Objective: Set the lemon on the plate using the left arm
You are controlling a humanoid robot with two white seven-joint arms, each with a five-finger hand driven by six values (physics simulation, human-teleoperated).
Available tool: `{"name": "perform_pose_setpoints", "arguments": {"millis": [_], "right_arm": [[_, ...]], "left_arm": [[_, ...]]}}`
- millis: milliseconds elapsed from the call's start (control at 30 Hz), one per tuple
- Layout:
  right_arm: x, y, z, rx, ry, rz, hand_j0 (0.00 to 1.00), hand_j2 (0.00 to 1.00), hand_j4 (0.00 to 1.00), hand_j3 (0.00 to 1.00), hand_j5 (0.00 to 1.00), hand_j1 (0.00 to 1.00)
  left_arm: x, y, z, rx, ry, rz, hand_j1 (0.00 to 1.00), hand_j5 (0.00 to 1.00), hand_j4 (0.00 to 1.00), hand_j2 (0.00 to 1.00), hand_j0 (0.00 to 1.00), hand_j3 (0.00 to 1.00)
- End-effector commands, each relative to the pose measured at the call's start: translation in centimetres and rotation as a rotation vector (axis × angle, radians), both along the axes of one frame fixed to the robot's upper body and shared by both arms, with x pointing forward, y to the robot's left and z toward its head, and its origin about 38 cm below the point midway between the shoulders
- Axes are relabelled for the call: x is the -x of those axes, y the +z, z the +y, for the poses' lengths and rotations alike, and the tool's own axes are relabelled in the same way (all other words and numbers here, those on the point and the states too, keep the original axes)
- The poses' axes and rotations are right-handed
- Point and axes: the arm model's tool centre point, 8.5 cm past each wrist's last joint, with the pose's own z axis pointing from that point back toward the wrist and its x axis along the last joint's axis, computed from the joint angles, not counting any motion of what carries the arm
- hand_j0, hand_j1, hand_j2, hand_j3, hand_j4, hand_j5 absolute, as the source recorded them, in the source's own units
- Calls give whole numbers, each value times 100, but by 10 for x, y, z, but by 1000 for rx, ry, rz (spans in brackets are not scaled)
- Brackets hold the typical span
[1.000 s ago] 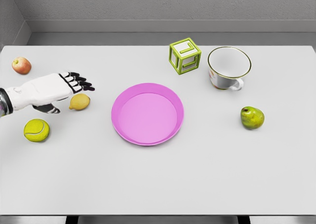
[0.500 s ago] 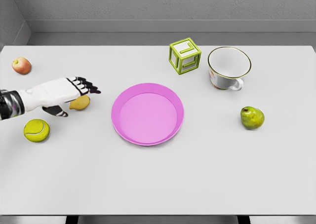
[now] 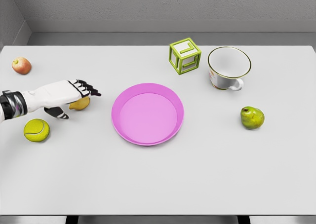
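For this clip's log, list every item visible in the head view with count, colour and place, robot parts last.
table: one, light grey, fills the view
plate: one, pink, centre, empty
lemon: one, yellow, left of the plate, partly under the hand
tennis ball: one, yellow-green, near left edge
apple: one, red-yellow, far left
cube: one, green open-frame, behind the plate
cup: one, white with gold rim, far right
pear: one, green, right of the plate
left hand: one, white with black fingers, over the lemon, not closed

The left hand (image 3: 64, 94) is over the lemon (image 3: 80, 103), fingers out flat. The pink plate (image 3: 147, 114) sits near, to the right.
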Motion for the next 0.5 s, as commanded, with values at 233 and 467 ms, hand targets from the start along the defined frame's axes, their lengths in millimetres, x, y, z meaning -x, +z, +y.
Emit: {"name": "perform_pose_setpoints", "arguments": {"millis": [233,467], "right_arm": [[0,0,0,0,1,0,100,100,100,100,100,100],[0,0,0,0,-1,0,100,100,100,100,100,100]], "left_arm": [[-5,-4,-1,-7,11,4,98,98,98,98,98,98],[-6,-7,-12,-18,-15,4,92,92,92,92,92,92]]}}
